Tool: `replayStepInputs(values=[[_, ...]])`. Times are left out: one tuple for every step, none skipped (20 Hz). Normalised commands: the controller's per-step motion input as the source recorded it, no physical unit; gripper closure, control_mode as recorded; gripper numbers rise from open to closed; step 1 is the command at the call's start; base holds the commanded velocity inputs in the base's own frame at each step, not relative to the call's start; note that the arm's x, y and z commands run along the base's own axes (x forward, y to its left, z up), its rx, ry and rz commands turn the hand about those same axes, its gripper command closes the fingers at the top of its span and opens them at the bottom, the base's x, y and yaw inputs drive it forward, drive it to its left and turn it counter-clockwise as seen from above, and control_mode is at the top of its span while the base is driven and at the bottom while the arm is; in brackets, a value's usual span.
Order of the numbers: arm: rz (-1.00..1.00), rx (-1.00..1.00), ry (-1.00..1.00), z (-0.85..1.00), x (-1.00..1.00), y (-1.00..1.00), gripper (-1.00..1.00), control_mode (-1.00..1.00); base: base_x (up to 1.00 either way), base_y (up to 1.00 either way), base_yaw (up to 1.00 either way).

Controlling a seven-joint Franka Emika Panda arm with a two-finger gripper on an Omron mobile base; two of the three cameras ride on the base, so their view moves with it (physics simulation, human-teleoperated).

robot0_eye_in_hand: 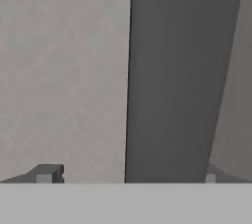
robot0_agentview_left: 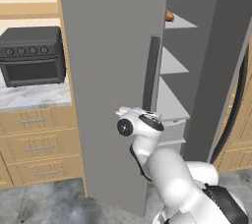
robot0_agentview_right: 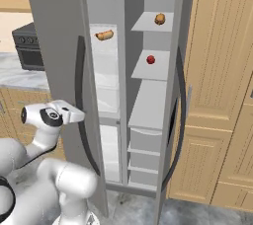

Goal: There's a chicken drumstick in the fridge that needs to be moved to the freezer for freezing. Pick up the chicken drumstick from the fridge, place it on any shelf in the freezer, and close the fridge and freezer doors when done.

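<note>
- Our gripper [robot0_eye_in_hand: 128, 176] is spread wide, holding nothing; its two dark fingertips [robot0_eye_in_hand: 45, 174] stand far apart at the bottom of the hand view.
- Right in front of the gripper is a flat grey door [robot0_agentview_left: 110, 70], and a dark vertical bar handle [robot0_eye_in_hand: 172, 78] fills the space between the two tips. We cannot tell whether either tip touches it.
- In the left base view the hand [robot0_agentview_left: 142, 122] sits near the middle of that handle [robot0_agentview_left: 151, 73], close against the door face.
- The chicken drumstick [robot0_agentview_right: 159, 18] lies well above the gripper and off to its right, on the top grey shelf [robot0_agentview_right: 148, 24] of the narrow freezer [robot0_agentview_right: 148, 100]; from the left it peeks past the door edge [robot0_agentview_left: 169, 16].
- One shelf lower, also above and right of the gripper, sits a small red round thing [robot0_agentview_right: 150, 59].
- A hot dog [robot0_agentview_right: 104, 35] rests on a glass shelf of the fridge [robot0_agentview_right: 106, 86], above the gripper and nearer to it than the drumstick.
- Both doors stand ajar; the far one [robot0_agentview_right: 174, 95] is to the gripper's right.
- A dark oven [robot0_agentview_left: 32, 56] sits on the counter [robot0_agentview_left: 34, 96], away to the gripper's left.
</note>
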Motion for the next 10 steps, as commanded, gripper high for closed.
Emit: replayStepInputs(values=[[0.0,0.0,0.0,0.0,0.8,-0.29,-1.0,-1.0,0.0,0.0,0.0],[0.0,0.0,0.01,-0.01,0.86,-0.21,-1.0,-1.0,0.0,0.0,0.0],[0.0,0.0,0.01,0.0,0.86,-0.17,-1.0,-1.0,0.0,0.0,0.0],[0.0,0.0,0.02,0.0,0.88,-0.13,-1.0,-1.0,0.0,0.0,0.0],[0.0,0.0,0.02,0.0,0.86,-0.06,-1.0,-1.0,0.0,0.0,0.0],[0.0,0.0,0.03,0.0,0.82,-0.06,-1.0,-1.0,0.0,0.0,0.0],[0.0,0.0,0.04,0.0,0.8,-0.06,-1.0,-1.0,0.0,0.0,0.0],[0.0,0.0,0.04,0.0,0.79,-0.1,-1.0,-1.0,0.0,0.0,0.0],[0.0,0.0,0.05,0.0,0.8,-0.11,-1.0,-1.0,0.0,0.0,0.0],[0.0,0.0,0.04,0.0,0.77,-0.12,-1.0,-1.0,0.0,0.0,0.0]])
